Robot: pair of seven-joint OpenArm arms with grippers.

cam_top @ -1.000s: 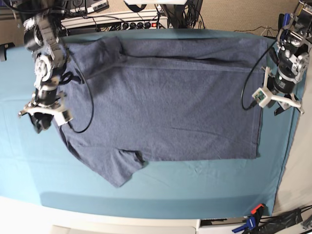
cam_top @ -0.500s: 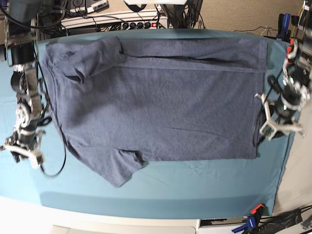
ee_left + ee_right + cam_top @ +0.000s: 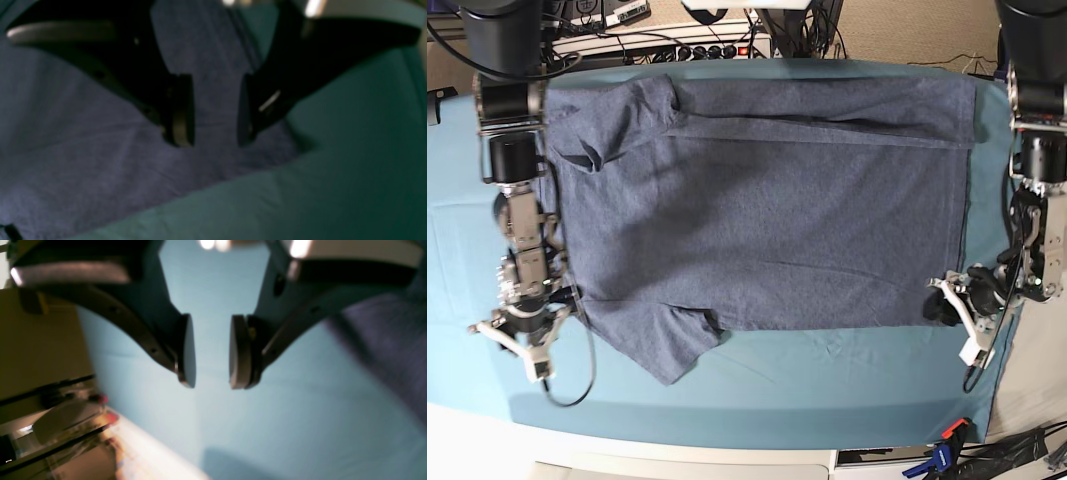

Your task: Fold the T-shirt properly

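Both arms are dropping toward the far edge since a second ago, when they were sitting up by my near corners; I'm now seeing the left gripper (image 3: pixel 946 311) at the hem corner of the T-shirt (image 3: pixel 767 210) and the right gripper (image 3: pixel 524 335) beside the shoulder edge, over the teal table cloth (image 3: pixel 827 390). Left fingers (image 3: pixel 181 110) are standing apart with shirt fabric showing between them, nothing pinched yet; right fingers (image 3: pixel 186 350) are parted too, empty, with only bare cloth under them. I'm judging the risk here: closing the left now could catch the table cloth along with the hem, or miss the lower layer; the right, sitting off the shirt, would close on air too. Closer to me, the T-shirt is lying spread flat, one sleeve (image 3: pixel 617 115) already folded in; an uneven lift could be undoing that fold.
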